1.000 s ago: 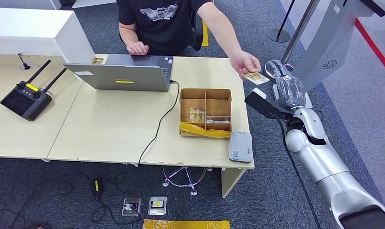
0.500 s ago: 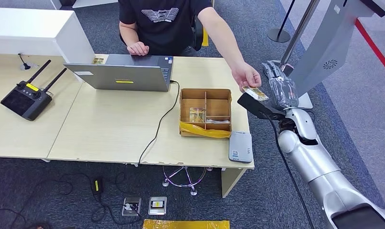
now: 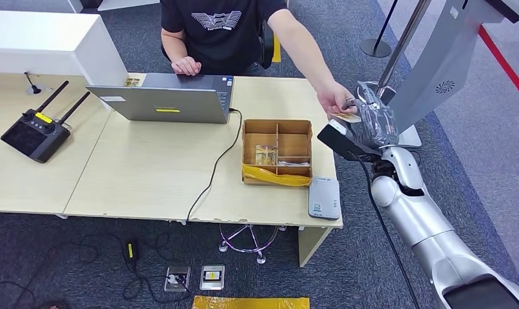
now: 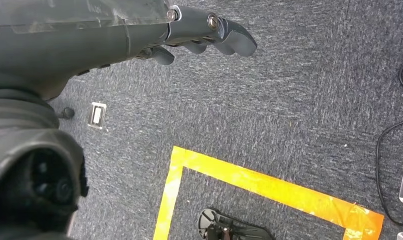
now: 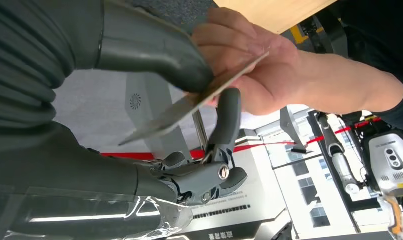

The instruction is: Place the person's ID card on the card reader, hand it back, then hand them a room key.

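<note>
One card (image 5: pixel 199 97) sits at the centre of this moment: the ID card, thin and edge-on in the right wrist view, with the right hand (image 5: pixel 199 125) pinching it between the thick thumb above and a dark finger (image 5: pixel 229 117) below, while the person's hand (image 5: pixel 259 70) grips its other end. In the head view the card (image 3: pixel 345 117) is a small gold patch off the table's far right corner, between the person's hand (image 3: pixel 336 100) and the right hand (image 3: pixel 373 122). I judge the task to be at its very start: the card is just passing to the robot, and the placing on the reader, the return and the room key are all left to do. Near the table's front right edge lies the grey reader (image 3: pixel 324 198), with nothing on it. Just behind it stands a cardboard box (image 3: pixel 277 153) with compartments, holding small card-like items that may be the keys, though they are too small to tell. Farther left are a laptop (image 3: pixel 167 96) and a black controller (image 3: pixel 38 132). The wrist view gives the pinch itself, which the head view leaves too small to read; the head view gives the reader and box. The left wrist view looks down at carpet and orange tape (image 4: pixel 269 185), with the left hand (image 4: pixel 199 32) holding nothing, fingers loosely curled.
</note>
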Robot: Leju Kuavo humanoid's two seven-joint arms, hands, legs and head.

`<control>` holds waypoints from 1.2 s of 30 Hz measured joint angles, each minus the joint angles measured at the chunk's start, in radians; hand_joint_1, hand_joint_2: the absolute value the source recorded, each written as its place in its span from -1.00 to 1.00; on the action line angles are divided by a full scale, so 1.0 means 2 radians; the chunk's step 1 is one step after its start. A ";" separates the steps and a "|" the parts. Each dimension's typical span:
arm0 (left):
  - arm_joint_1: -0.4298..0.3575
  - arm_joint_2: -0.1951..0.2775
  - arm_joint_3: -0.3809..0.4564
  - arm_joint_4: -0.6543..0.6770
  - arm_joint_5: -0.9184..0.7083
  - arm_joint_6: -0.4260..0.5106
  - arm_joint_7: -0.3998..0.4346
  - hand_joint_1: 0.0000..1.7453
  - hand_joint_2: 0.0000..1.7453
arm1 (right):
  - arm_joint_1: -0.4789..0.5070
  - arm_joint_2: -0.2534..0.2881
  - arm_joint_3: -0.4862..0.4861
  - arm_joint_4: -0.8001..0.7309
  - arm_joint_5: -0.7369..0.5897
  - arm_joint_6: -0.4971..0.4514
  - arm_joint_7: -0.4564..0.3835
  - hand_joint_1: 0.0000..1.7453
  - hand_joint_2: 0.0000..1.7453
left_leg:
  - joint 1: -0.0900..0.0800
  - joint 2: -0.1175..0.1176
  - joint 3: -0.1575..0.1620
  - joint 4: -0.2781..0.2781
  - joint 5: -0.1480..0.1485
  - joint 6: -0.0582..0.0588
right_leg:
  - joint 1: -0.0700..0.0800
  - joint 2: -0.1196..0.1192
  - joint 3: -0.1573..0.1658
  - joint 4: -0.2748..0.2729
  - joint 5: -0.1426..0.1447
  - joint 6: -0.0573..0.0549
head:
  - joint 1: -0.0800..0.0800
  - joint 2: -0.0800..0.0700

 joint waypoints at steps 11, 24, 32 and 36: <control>0.000 0.000 0.000 0.000 0.000 0.002 0.000 -1.00 -1.00 | 0.000 0.005 0.000 0.000 -0.001 -0.004 -0.004 1.00 1.00 | 0.000 0.000 0.000 0.000 0.000 0.000 | 0.000 0.000 0.000 0.000 0.000 0.000 | 0.000 0.000; 0.000 0.000 0.000 0.000 -0.001 0.006 0.000 -1.00 -1.00 | 0.001 0.007 0.000 0.000 -0.005 -0.008 -0.004 1.00 1.00 | 0.000 0.000 0.000 0.000 0.000 0.000 | 0.000 0.000 0.000 0.000 0.000 0.000 | 0.000 0.000; 0.001 0.000 0.000 0.000 0.003 0.005 0.001 -1.00 -1.00 | 0.017 0.001 0.000 -0.008 -0.010 -0.003 0.005 1.00 1.00 | 0.000 0.000 0.000 0.000 0.000 0.000 | 0.000 0.000 0.000 0.000 0.000 0.000 | 0.000 0.000; 0.002 0.001 0.000 0.000 0.008 0.005 0.008 -1.00 -1.00 | 0.055 -0.016 -0.002 -0.035 -0.009 0.009 0.019 1.00 1.00 | 0.000 0.000 0.000 0.000 0.000 0.000 | 0.000 0.000 0.000 0.000 0.000 0.000 | 0.000 0.000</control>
